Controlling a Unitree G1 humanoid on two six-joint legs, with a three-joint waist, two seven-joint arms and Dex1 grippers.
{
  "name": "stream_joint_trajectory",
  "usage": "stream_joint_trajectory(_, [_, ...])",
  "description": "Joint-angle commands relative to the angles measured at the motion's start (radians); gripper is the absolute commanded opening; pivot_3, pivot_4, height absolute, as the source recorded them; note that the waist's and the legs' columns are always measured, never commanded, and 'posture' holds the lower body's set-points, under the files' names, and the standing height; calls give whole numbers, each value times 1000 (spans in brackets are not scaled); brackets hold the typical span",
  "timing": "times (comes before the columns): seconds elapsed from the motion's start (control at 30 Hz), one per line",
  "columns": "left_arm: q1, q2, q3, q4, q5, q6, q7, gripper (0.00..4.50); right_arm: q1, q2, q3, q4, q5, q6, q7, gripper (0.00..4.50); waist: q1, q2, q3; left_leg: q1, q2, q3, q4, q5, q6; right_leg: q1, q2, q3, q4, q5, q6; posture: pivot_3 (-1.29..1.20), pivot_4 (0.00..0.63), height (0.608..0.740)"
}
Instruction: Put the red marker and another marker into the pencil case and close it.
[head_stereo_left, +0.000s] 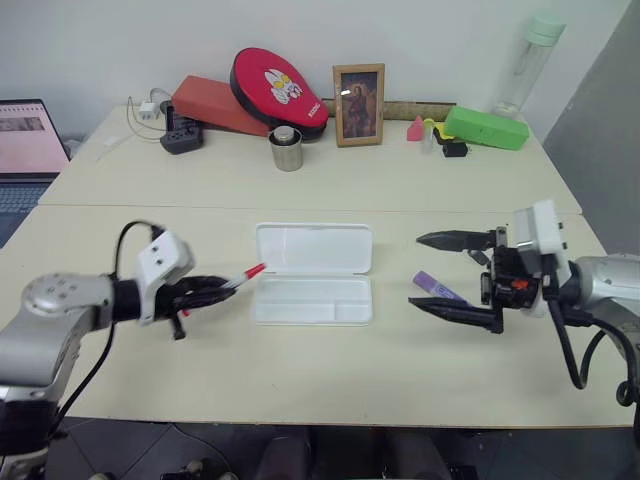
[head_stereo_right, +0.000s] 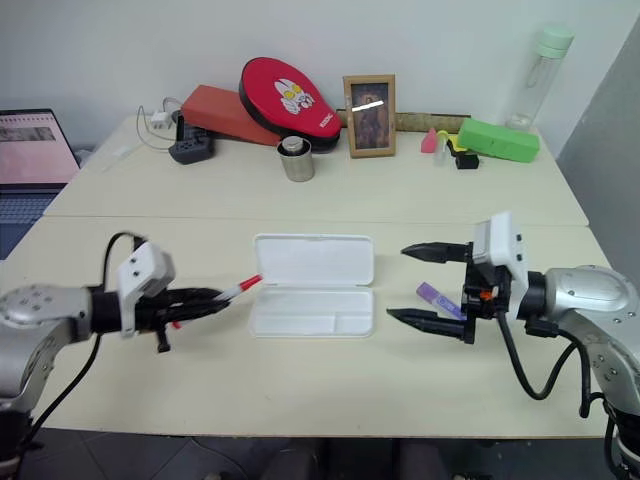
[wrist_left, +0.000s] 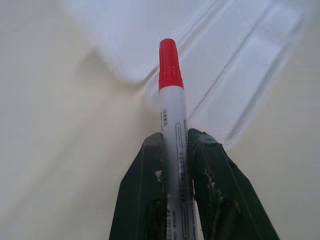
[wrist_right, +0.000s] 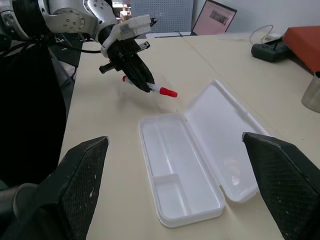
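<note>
The left tool (head_stereo_left: 222, 289) grips the red marker (head_stereo_left: 247, 273) cap-forward, aimed at the open pencil case (head_stereo_left: 313, 300) on the counter (head_stereo_left: 330, 370). The right tool (head_stereo_left: 455, 275) gapes wide well above the purple marker (head_stereo_left: 438, 288), likely ready to grab it.

1. Head stereo pair: both eyes look forward and down over the surface (head_stereo_left: 330, 370) from above. They share the open pencil case (head_stereo_left: 313, 285) at centre, with an arm on each side.
2. Left wrist view: very near, looking along its fingers (wrist_left: 210, 200) and the red marker (wrist_left: 172, 125) toward the case lid.
3. Right wrist view: low and level, facing across the case (wrist_right: 185, 165) to the left gripper (wrist_right: 142, 80); it shares case and marker with the head pair.
</note>
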Motion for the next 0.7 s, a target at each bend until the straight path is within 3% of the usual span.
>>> stream_joint_trajectory(0.03, [-124, -13, -124, -1, 25, -3, -49, 387, 5, 7, -39, -4, 21, 3, -40, 4500, -1, 0, 0, 0, 0, 1, 0, 0, 0, 0, 0, 0, 0, 0, 0, 0, 150, 740])
stream_joint_trajectory(0.3, [-409, -164, -414, 273, 215, -185, -153, 387, 109, 24, -88, -97, 29, 5, -136, 4500, -9, 0, 0, -1, 1, 6, 5, -1, 2, 0, 8, -1, 1, 0, 0, 0, 150, 740])
stream_joint_trajectory(0.7, [-534, -268, -478, 483, 305, -359, -241, 387, 237, 23, -158, -227, 77, 24, -259, 4500, -24, 0, 0, -2, 2, 2, 9, -2, 3, 0, 8, -1, 2, 0, 1, 0, 150, 740])
